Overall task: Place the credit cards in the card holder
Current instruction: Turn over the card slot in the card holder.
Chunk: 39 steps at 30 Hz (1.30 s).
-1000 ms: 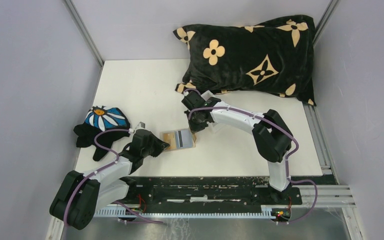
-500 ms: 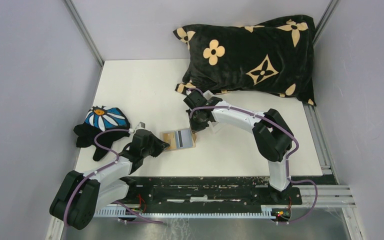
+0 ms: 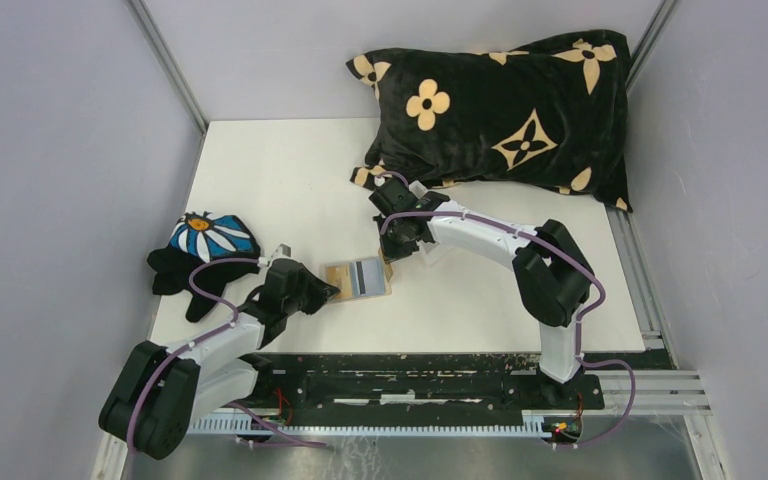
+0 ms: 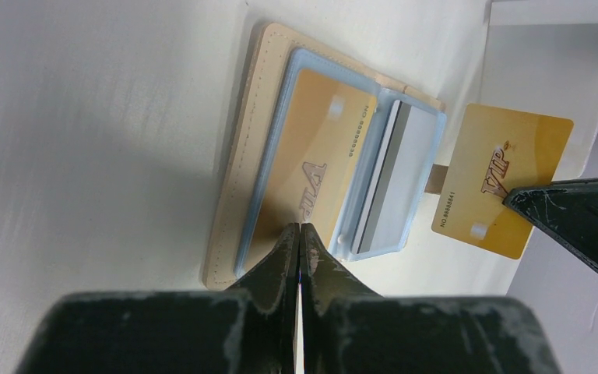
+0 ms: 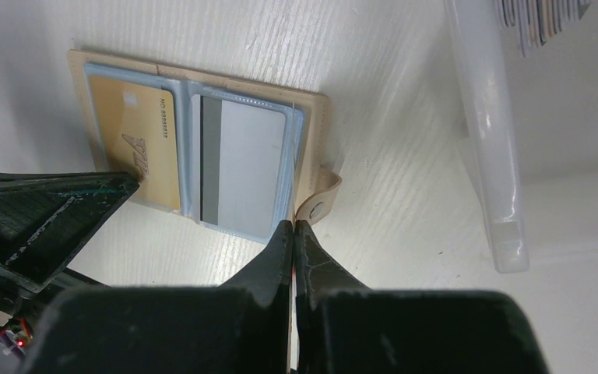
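Observation:
The tan card holder (image 3: 357, 278) lies open on the table, its snap tab (image 5: 317, 204) on the right edge. One blue sleeve holds a gold card (image 4: 311, 148), the other a grey card (image 4: 393, 183) with a dark stripe. My left gripper (image 4: 300, 227) is shut, its tips resting on the gold card in the sleeve. My right gripper (image 5: 292, 224) is shut just beside the tab. The left wrist view shows a second gold VIP card (image 4: 498, 175) held by its long edge in the right gripper's fingers (image 4: 584, 226), hanging over the holder's right edge.
A clear plastic box (image 5: 487, 156) lies right of the holder, with several more cards (image 5: 541, 19) at its far end. A black flowered pillow (image 3: 500, 110) fills the back right. A black cloth with a daisy print (image 3: 205, 250) lies at the left edge.
The right arm's wrist and elbow have shifted slightly to the right. The holder and the left gripper have not moved.

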Available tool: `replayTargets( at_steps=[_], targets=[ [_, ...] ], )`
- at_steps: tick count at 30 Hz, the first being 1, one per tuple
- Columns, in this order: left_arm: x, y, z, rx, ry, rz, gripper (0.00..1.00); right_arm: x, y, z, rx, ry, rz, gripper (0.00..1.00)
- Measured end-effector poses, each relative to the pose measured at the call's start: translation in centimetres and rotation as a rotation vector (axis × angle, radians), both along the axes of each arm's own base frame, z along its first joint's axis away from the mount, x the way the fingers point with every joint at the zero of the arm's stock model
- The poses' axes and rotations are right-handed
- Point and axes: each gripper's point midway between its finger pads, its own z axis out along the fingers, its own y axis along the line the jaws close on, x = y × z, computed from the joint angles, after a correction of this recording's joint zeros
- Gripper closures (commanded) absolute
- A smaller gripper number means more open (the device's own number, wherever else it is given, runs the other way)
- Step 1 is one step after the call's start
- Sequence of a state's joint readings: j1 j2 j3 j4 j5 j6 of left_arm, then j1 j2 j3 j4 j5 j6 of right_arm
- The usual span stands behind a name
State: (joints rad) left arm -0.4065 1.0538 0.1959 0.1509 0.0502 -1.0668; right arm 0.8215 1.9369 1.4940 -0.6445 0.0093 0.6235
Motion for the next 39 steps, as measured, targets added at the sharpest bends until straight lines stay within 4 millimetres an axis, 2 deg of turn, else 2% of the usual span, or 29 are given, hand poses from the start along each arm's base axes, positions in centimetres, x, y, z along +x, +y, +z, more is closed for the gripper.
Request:
replayTargets(
  at_steps=[25, 39],
  targets=[
    [0.0, 0.0, -0.1, 0.003, 0.002, -0.001, 0.96, 0.3, -0.2, 0.1, 0.009, 0.007, -0.012, 0.99],
    [0.0, 0.0, -0.1, 0.003, 0.002, -0.001, 0.96, -0.1, 0.1, -1.2, 0.012, 0.043, -0.01, 0.99]
  ],
)
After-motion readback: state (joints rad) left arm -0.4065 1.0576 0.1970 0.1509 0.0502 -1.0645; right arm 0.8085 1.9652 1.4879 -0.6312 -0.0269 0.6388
